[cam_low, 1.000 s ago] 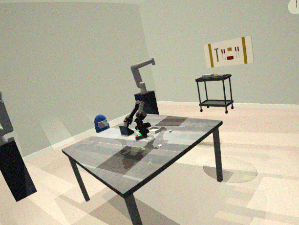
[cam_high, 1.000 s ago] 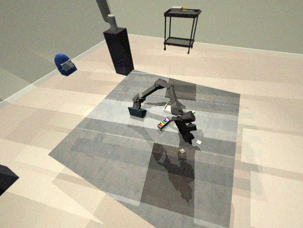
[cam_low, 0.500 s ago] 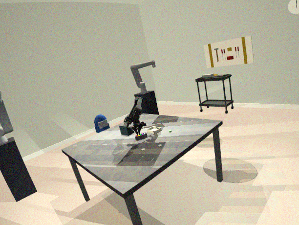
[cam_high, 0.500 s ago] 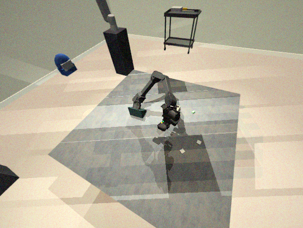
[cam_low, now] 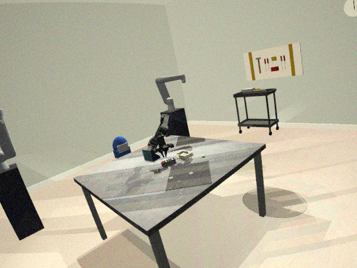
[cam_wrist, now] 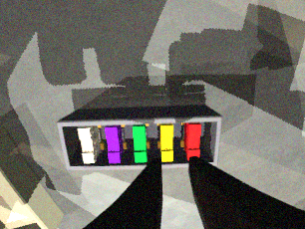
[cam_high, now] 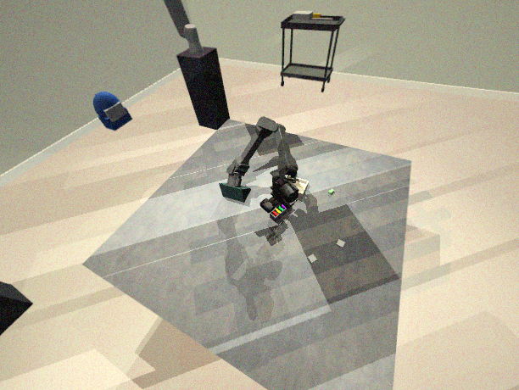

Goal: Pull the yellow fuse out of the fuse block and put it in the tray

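Note:
The fuse block is a dark box with a light rim. The yellow fuse sits in it, between the green fuse and the red fuse. The purple fuse and white fuse are further left in the wrist view. My gripper is slightly open and empty. Its fingers point down near the block; one tip overlaps the red fuse's lower end in the wrist view. The cream tray is partly hidden by the arm in the top view.
A dark green block stands at the arm's base. A small green cube lies beyond the tray. Two white squares lie on the table away from the fuse block.

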`<state>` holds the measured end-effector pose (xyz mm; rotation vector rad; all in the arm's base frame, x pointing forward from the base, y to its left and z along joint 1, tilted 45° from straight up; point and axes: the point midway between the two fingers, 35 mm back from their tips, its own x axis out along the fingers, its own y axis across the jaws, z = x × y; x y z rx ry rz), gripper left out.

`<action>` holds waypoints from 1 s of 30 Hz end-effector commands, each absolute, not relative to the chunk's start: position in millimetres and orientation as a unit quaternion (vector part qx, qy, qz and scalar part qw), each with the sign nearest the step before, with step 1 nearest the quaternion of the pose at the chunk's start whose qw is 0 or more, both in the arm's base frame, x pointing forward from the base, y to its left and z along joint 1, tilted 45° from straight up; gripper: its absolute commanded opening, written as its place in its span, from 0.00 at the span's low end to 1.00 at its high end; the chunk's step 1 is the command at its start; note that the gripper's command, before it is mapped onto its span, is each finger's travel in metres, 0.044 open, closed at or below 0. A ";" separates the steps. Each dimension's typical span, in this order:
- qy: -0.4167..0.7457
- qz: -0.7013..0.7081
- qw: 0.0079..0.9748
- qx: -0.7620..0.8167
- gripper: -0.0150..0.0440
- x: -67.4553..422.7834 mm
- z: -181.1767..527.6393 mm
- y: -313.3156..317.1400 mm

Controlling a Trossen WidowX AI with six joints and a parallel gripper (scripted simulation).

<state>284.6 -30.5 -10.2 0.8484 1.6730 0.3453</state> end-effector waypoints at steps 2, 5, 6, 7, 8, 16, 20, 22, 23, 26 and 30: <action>0.717 0.147 0.574 0.368 0.38 281.9 -12.5 -26.0; 0.717 0.147 0.574 0.368 0.38 281.8 -14.7 -23.9; 0.717 0.147 0.574 0.368 0.38 281.7 -15.4 -23.2; 0.717 0.147 0.574 0.368 0.38 281.7 -16.1 -22.6; 0.717 0.147 0.574 0.368 0.38 281.6 -16.8 -21.9; 0.717 0.147 0.574 0.368 0.38 280.8 -22.3 -16.3; 0.717 0.147 0.574 0.368 0.38 280.3 -24.9 -13.5; 0.717 0.147 0.574 0.368 0.38 280.1 -26.2 -12.0; 0.717 0.147 0.574 0.368 0.38 279.9 -26.9 -11.3; 0.717 0.147 0.574 0.368 0.38 279.4 -28.8 -9.2; 0.717 0.147 0.573 0.368 0.38 278.9 -31.0 -6.9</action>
